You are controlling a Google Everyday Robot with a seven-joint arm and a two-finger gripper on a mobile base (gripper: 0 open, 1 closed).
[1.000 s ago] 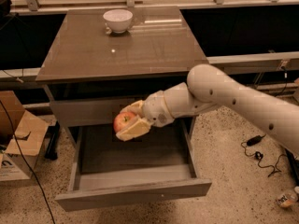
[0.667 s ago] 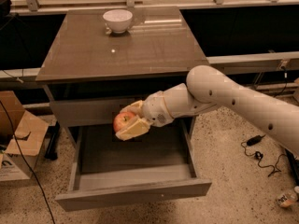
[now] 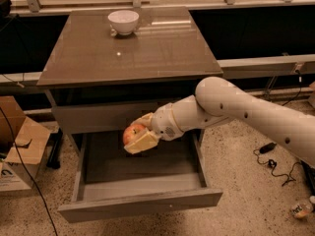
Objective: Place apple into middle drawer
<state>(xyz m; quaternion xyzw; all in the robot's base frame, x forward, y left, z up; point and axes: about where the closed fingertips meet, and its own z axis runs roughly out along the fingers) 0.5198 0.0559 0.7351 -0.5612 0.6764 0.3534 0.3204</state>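
Note:
The red and yellowish apple [image 3: 131,133] is held in my gripper [image 3: 138,134], whose cream fingers are shut around it. The gripper hangs over the back part of the open middle drawer [image 3: 142,199], a little above its floor, just below the closed drawer front [image 3: 98,118] above. The drawer is pulled far out and its inside shows nothing in it. My white arm [image 3: 246,112] reaches in from the right.
A white bowl [image 3: 123,21] stands at the back of the cabinet top [image 3: 133,48]. A cardboard box [image 3: 17,146] and a black cable lie on the floor at the left. Cables and a small object lie on the floor at the right.

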